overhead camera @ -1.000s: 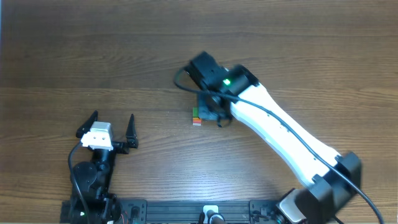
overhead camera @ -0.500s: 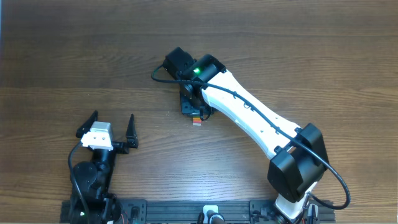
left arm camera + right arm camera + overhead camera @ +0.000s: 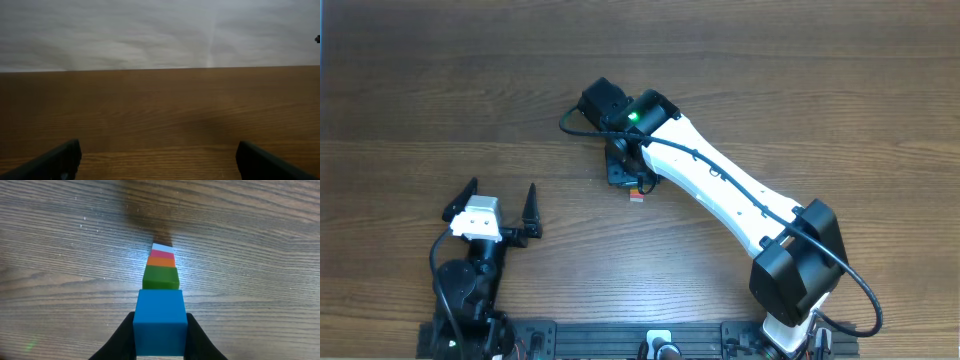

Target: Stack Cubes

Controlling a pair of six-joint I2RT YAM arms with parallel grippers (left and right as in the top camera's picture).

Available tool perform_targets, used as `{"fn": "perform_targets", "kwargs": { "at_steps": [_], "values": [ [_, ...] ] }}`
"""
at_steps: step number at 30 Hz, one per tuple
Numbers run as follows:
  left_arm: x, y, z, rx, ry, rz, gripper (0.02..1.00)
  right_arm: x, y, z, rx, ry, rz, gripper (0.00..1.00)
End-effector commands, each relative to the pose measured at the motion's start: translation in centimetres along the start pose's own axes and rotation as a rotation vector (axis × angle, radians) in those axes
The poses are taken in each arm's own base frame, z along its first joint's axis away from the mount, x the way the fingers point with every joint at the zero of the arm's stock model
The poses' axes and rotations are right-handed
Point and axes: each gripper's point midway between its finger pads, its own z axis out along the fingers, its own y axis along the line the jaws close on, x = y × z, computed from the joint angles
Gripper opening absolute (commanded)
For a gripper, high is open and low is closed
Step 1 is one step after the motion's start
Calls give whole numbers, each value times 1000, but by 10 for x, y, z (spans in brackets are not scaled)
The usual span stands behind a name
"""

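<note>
The right pincer (image 3: 160, 332) is clamped on the blue cube (image 3: 160, 322), with one finger on each side, so the cube cannot slip or turn. It holds the cube right by a little tower (image 3: 637, 194) near the middle of the tabletop (image 3: 820, 80). The tower has the green cube (image 3: 160, 277) on top, then the orange cube (image 3: 161, 261), then the pink cube (image 3: 162, 254), and the white cube (image 3: 163, 247) at the bottom on the wood. Their sides line up, and that keeps the tower from tipping. The blue cube lines up with the green one too, I think so it can go on top as the fifth cube. I cannot tell if it touches the green cube or hangs just over it. Letting go will need a slow, soft move, because a bump could knock the thin tower down. The left pincer (image 3: 501, 190) sits to the left of the tower. Its fingers are wide apart and hold nothing, well away from the tower.
</note>
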Motion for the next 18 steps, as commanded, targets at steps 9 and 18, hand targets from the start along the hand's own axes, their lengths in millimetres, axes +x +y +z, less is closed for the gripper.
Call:
{"fn": "perform_targets", "kwargs": {
  "at_steps": [9, 18],
  "values": [
    [1, 0, 0, 5, 0, 14, 1000, -5, 6, 4, 0, -4, 9, 9],
    [1, 0, 0, 5, 0, 14, 998, -4, 6, 12, 12, 12, 9, 12]
  ]
}}
